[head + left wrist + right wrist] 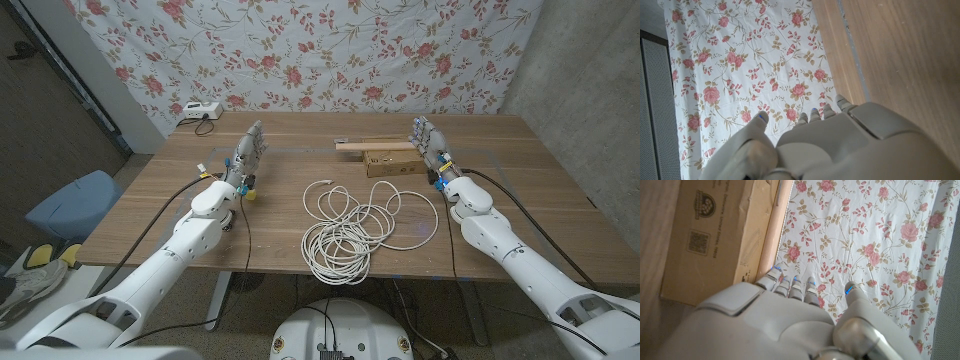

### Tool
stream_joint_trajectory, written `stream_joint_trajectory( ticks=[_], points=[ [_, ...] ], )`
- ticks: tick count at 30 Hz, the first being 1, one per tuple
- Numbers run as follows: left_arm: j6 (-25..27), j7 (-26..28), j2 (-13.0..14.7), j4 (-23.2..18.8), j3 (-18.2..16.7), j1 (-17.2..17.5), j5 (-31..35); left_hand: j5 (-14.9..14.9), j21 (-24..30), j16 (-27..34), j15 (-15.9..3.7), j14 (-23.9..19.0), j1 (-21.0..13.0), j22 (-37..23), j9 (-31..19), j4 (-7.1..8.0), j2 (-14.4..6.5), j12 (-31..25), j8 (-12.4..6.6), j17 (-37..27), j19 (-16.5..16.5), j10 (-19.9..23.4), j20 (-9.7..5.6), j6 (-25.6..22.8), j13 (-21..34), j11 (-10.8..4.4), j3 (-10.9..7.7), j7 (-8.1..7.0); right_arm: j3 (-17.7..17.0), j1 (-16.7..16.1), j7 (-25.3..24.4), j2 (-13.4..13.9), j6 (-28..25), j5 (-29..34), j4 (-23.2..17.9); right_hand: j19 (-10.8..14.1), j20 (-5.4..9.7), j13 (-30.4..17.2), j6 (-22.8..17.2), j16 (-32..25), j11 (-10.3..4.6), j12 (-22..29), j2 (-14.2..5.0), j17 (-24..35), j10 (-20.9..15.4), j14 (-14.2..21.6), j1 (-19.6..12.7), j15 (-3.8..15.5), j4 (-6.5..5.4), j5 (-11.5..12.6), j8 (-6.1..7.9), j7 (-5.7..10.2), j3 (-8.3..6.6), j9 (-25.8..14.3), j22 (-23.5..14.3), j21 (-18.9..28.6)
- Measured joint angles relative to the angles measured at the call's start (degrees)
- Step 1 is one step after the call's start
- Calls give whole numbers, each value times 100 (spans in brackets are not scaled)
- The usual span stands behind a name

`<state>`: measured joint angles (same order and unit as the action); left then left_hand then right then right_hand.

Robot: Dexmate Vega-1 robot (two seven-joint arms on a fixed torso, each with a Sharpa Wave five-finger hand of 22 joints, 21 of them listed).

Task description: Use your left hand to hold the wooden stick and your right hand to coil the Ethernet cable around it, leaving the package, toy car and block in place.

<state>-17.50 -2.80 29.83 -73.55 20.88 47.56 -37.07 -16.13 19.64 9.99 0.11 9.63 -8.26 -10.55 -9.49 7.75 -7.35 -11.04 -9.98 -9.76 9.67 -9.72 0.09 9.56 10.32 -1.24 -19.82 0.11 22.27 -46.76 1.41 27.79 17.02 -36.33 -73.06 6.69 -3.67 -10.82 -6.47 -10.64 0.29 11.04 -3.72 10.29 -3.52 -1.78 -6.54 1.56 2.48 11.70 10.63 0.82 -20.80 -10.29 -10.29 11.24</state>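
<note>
Trouble seems likeliest at the wooden stick [372, 147], which lies at upper centre-right of the head view across the top of the cardboard package [393, 162], just beside the empty, straight-fingered right hand [428, 141]. The left hand [248, 152], equally empty with fingers extended at centre-left, must cross over and could shove the package. The white Ethernet cable [350, 225], loosely coiled at lower centre, may snag.
</note>
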Motion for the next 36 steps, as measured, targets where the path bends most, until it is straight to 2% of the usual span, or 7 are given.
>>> stream_joint_trajectory(
  ticks=[3,11,12,15,18,26,36],
  points=[
    [-36,22,18,14,-1,-19,112,0,10,44,0,0,-73,0,0,-53,73,-65,-23,5,0,-9,0,31,1,-9,-14,-31,32,56,-3,-49,9,20,63,27,6,0,0,0,0,0,7,0,0,0,-7,0,0,0,0,0,0,0,0,9],
    [-59,387,85,25,21,-80,623,47,54,151,83,40,-389,0,-26,-440,254,-172,-149,16,-36,-39,116,28,0,-39,-6,-177,79,233,20,-206,50,60,356,174,152,0,-133,-40,31,22,73,-1,-91,110,-73,36,17,0,41,51,-17,0,0,70],
    [-59,469,189,-54,118,-180,731,47,54,151,83,39,-403,0,-26,-463,247,-172,-149,16,-44,-39,125,41,1,-39,-16,-189,79,261,256,-233,371,77,414,194,150,0,-156,-40,9,22,74,-1,-114,130,-73,17,33,0,41,28,-14,1,0,88],
    [-40,615,211,-83,155,-223,922,114,92,151,113,9,-541,1,-26,-601,261,-239,-149,0,-131,-39,204,38,4,-39,-27,-249,78,296,340,-280,496,71,516,299,103,0,-215,-61,40,31,74,-1,-166,198,-72,10,47,33,65,48,1,1,0,88],
    [-3,736,220,-97,185,-252,1102,137,93,151,129,-120,-619,1,-26,-692,273,-256,-173,0,-242,19,176,-34,23,-88,-54,-315,66,317,398,-313,587,61,573,358,91,1,-258,-83,32,66,74,-1,-235,242,-72,-9,64,49,65,53,-16,1,1,120],
    [306,1105,250,-191,311,-363,1656,251,93,150,132,-406,-878,1,-26,-942,365,-282,-190,1,-378,281,207,-210,23,-38,-78,-289,-44,341,577,-329,917,13,662,420,108,1,-405,-83,11,66,81,-17,-378,364,-113,51,118,49,104,96,-24,1,1,133],
    [1000,1464,464,-825,680,-622,2419,368,93,182,80,-705,-1158,2,-53,-1245,464,-316,-190,1,-591,497,280,-385,50,-60,-119,-297,-232,235,801,-166,1492,-41,569,476,108,2,-471,-83,-61,110,75,-17,-451,444,-164,50,189,49,103,123,-47,2,2,132]
  ],
)
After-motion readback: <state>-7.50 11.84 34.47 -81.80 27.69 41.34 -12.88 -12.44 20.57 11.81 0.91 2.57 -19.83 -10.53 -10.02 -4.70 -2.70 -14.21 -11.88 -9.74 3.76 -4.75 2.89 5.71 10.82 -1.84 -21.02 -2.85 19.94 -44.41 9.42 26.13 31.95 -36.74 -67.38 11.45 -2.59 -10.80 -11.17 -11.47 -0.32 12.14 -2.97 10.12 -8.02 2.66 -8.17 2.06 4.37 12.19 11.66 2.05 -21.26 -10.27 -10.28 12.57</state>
